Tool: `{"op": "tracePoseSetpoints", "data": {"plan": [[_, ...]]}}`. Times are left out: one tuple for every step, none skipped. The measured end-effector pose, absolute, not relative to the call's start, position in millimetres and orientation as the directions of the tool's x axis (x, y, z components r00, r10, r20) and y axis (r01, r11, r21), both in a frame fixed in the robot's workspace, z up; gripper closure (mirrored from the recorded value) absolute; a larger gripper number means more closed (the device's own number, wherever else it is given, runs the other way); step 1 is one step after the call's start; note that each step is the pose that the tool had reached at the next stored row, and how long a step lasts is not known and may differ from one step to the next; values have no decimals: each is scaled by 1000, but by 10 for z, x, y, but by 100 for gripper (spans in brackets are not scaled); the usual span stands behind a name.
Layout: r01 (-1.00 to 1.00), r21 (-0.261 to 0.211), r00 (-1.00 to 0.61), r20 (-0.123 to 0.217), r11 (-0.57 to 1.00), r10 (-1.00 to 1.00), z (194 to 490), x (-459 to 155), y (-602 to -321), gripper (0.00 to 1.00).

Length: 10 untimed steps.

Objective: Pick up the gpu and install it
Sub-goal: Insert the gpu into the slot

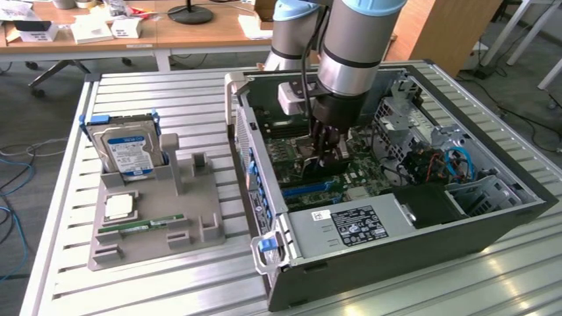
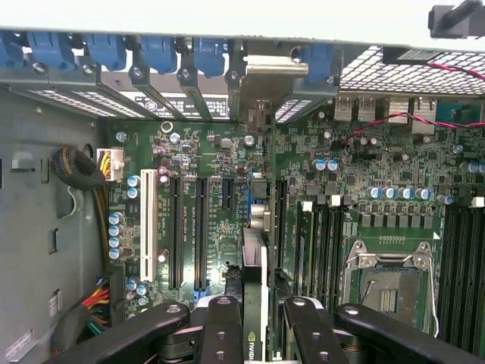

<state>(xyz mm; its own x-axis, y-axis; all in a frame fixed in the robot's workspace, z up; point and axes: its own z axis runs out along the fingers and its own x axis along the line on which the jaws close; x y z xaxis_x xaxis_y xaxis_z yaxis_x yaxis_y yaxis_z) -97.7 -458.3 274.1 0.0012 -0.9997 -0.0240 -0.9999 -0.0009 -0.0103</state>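
The gpu (image 2: 255, 250) stands on edge inside the open computer case (image 1: 491, 217), seen edge-on in the wrist view with a green logo near my fingers. My gripper (image 2: 258, 322) is shut on its top edge, one black finger (image 2: 220, 318) on each side. Its silver end bracket (image 2: 265, 68) lies against the case's rear slot openings. In the exterior view my gripper (image 1: 327, 153) reaches down over the green motherboard (image 1: 303, 164) with the dark gpu (image 1: 318, 172) below it. I cannot tell whether the card sits fully in a slot.
On the grey fixture (image 1: 197, 197) at the exterior view's left are a silver hard drive (image 1: 127, 150) in a blue frame, a CPU (image 1: 120, 205) and a green RAM stick (image 1: 141, 225). The power supply (image 1: 351, 224) and drive cage (image 1: 483, 191) crowd the case. An empty CPU socket (image 2: 386, 288) lies beside the card.
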Motion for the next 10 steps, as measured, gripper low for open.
{"op": "tracePoseSetpoints", "data": {"plan": [[-1000, -10, 1, -24, -1, -1000, 2741, -977, -4583, 74], [-1000, -10, 1, -24, -1, -1000, 2741, -978, -4583, 74], [-1000, -10, 1, -24, -1, -1000, 2739, -978, -4584, 74], [-1000, -10, 1, -24, -1, -1000, 2736, -979, -4584, 74], [-1000, -10, 1, -24, -1, -1000, 2732, -979, -4584, 74], [-1000, -10, 1, -24, -1, -1000, 2728, -979, -4583, 74], [-1000, -10, 1, -24, -1, -1000, 2725, -979, -4584, 74], [-1000, -10, 1, -24, -1, -1000, 2724, -979, -4584, 74], [-1000, -10, 1, -24, -1, -1000, 2724, -979, -4584, 74], [-1000, -10, 1, -24, -1, -1000, 2723, -978, -4583, 74]]}}
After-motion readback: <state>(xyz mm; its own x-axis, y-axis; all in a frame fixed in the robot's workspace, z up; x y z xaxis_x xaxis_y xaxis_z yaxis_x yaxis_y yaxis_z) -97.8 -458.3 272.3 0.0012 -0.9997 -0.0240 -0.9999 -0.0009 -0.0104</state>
